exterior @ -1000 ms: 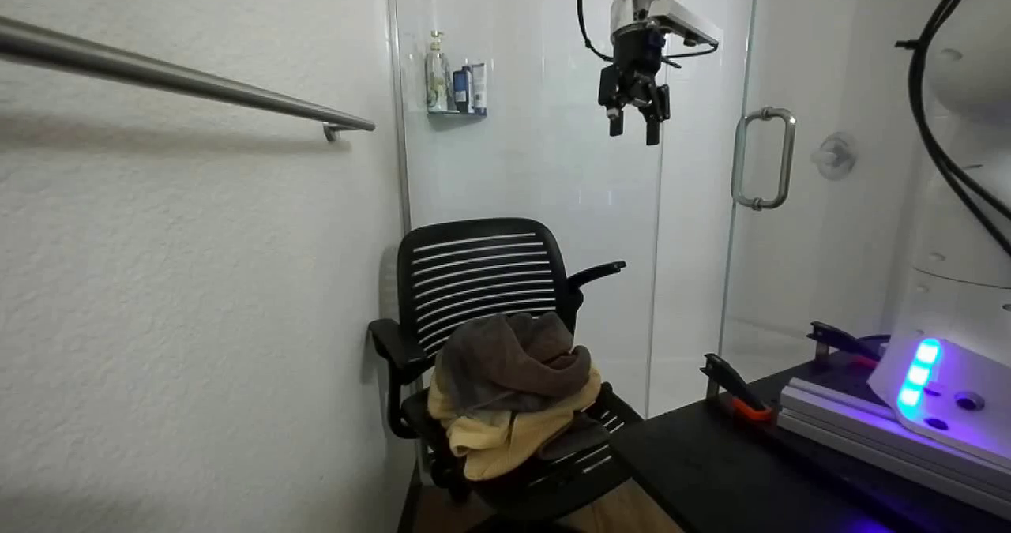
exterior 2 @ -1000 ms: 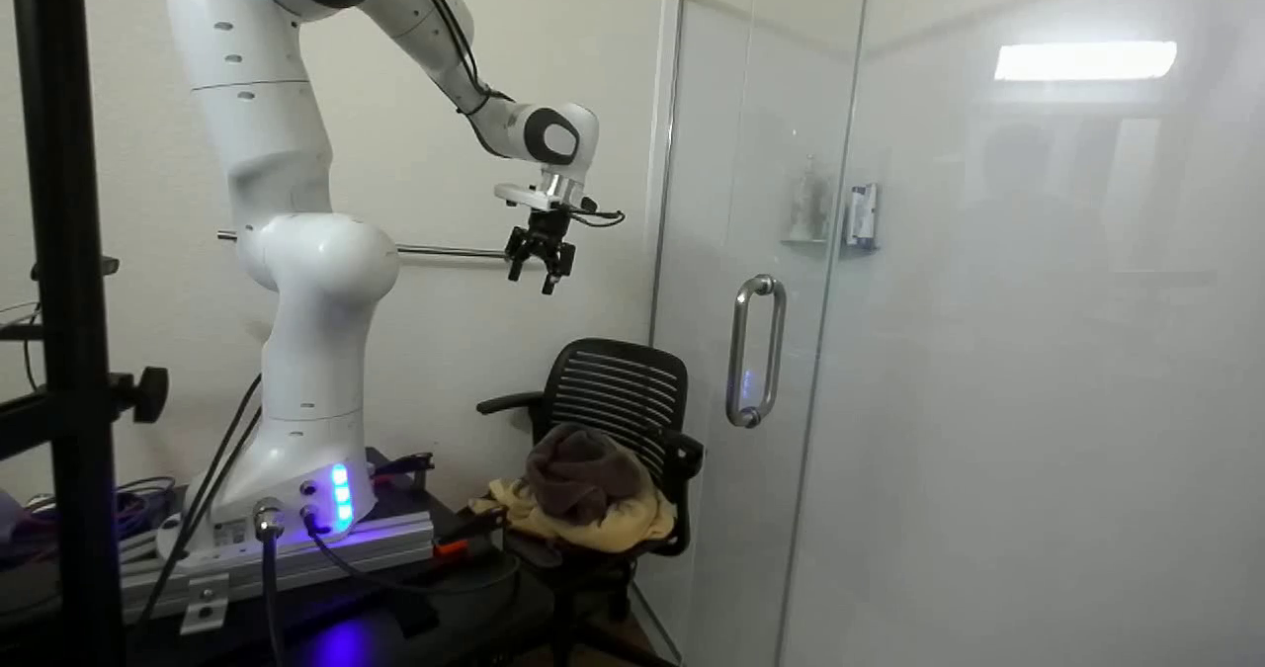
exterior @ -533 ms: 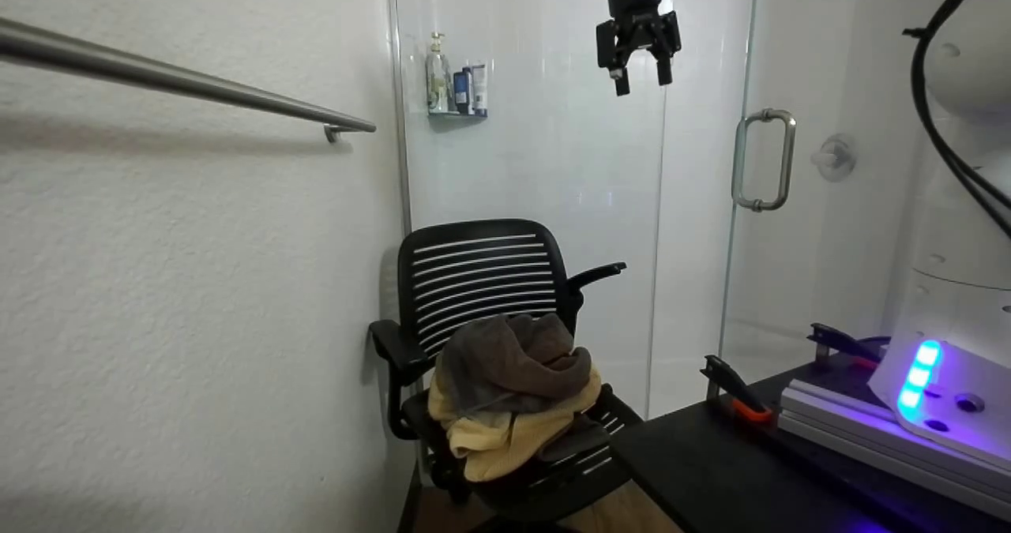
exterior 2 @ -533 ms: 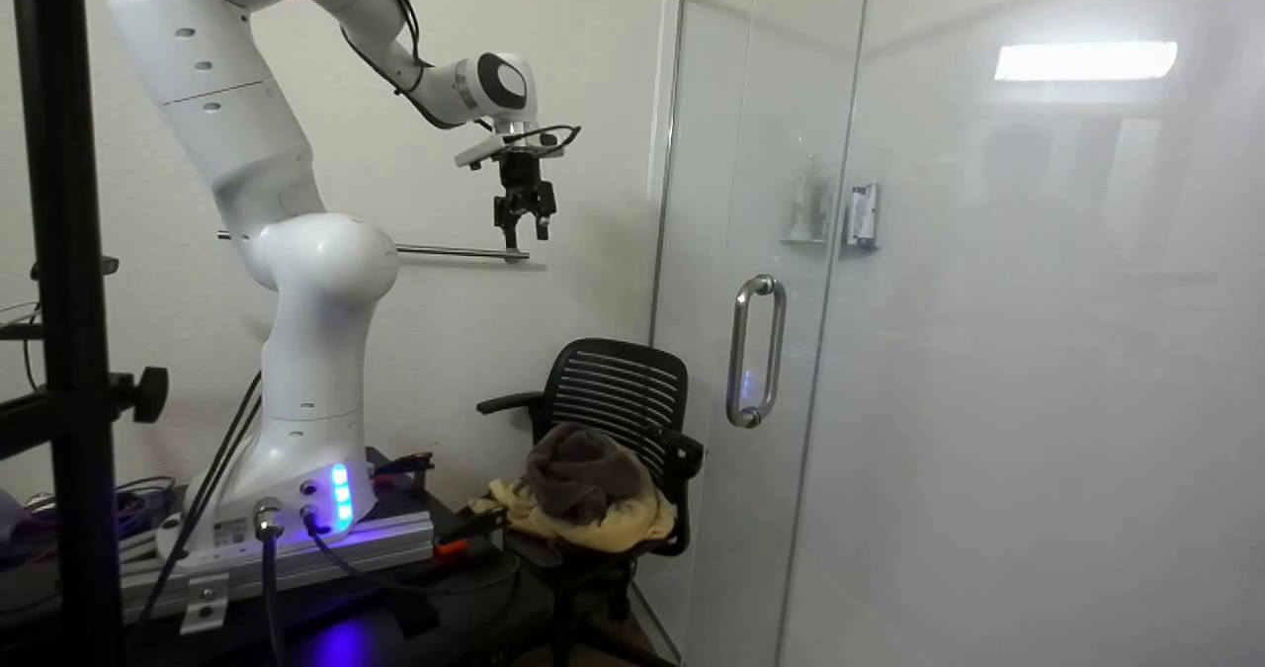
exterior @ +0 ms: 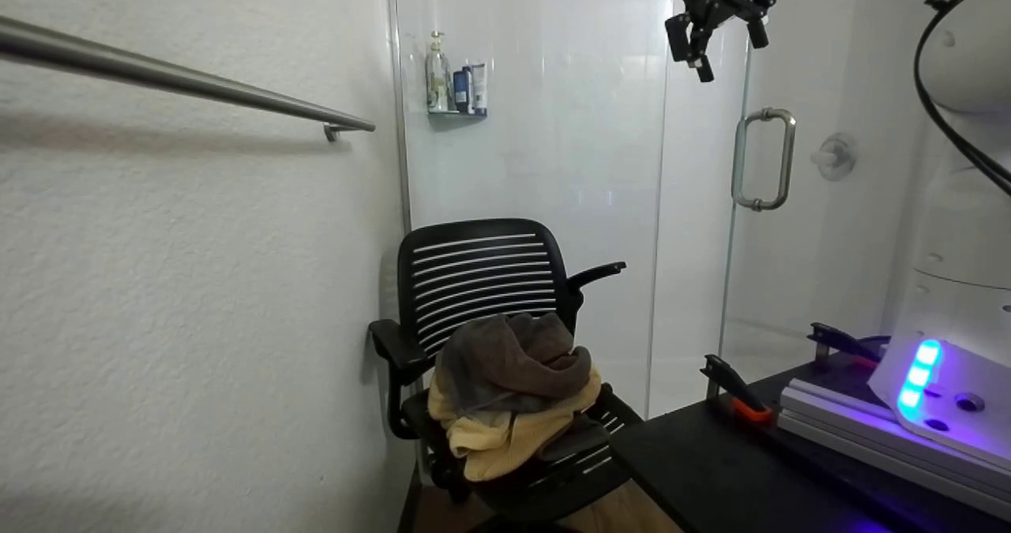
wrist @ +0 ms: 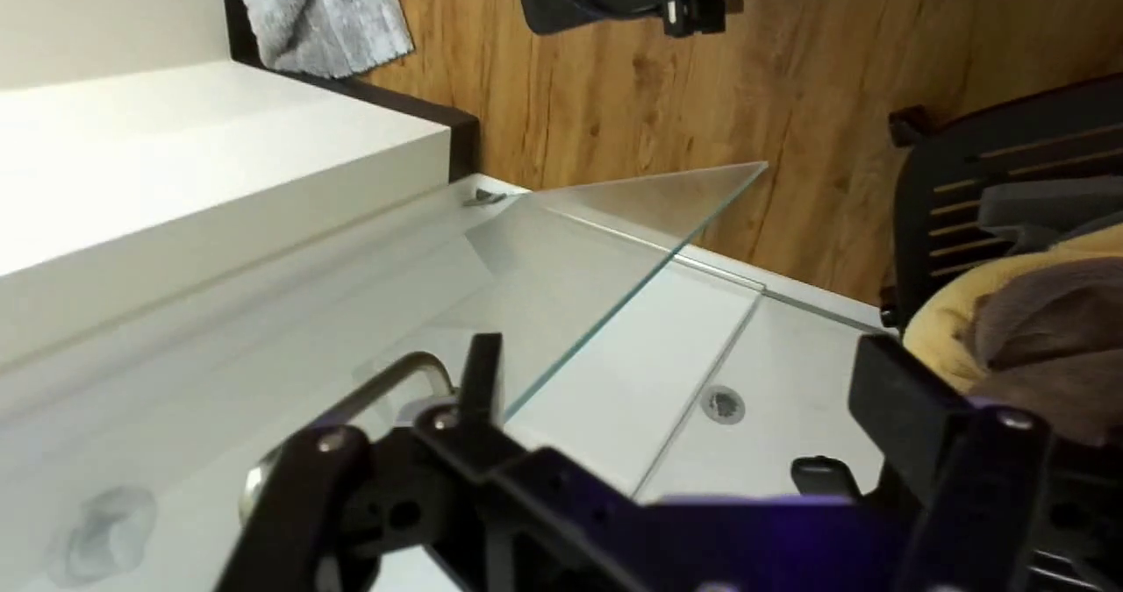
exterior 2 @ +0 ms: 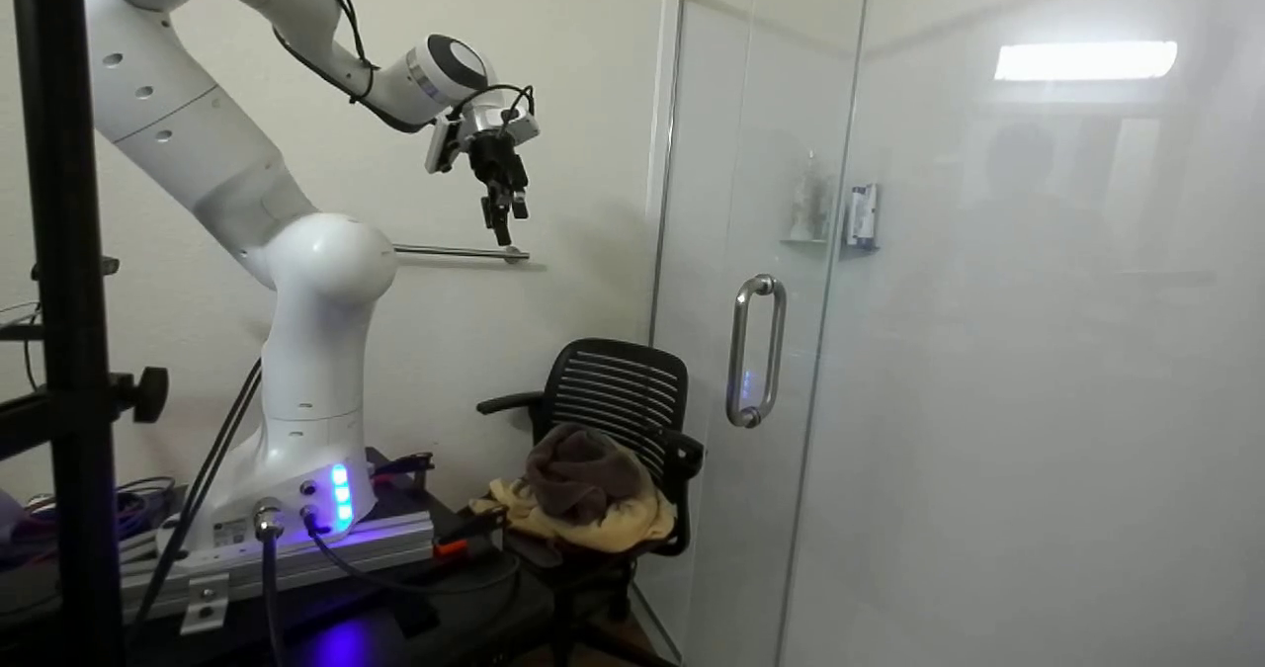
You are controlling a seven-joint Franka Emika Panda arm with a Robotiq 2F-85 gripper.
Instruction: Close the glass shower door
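Note:
The glass shower door (exterior: 798, 280) is a tall clear panel, also seen in an exterior view (exterior 2: 949, 390) and the wrist view (wrist: 561, 294). It stands partly open, its free edge swung out over the floor. Its chrome D-shaped handle (exterior: 787, 158) sits near that free edge and also shows (exterior 2: 779, 351); in the wrist view the handle (wrist: 360, 403) is partly behind the left finger. My gripper (exterior: 730, 53) is open and empty, high up and apart from door and handle. It also shows in an exterior view (exterior 2: 509, 220) and the wrist view (wrist: 680, 355).
A plain fixed glass panel (exterior: 537, 170) stands beside the door opening. A black chair (exterior: 474, 264) with yellow and brown towels (exterior: 513, 359) stands before it. A grey wall bar (exterior: 197, 83) is behind the arm. The arm stands on a black table (exterior: 711, 462). A black pole (exterior 2: 69, 252) stands nearby.
The gripper has risen and drawn back from the shower toward the arm's base, and now tilts and turns. It stays open. The door and handle have not moved.

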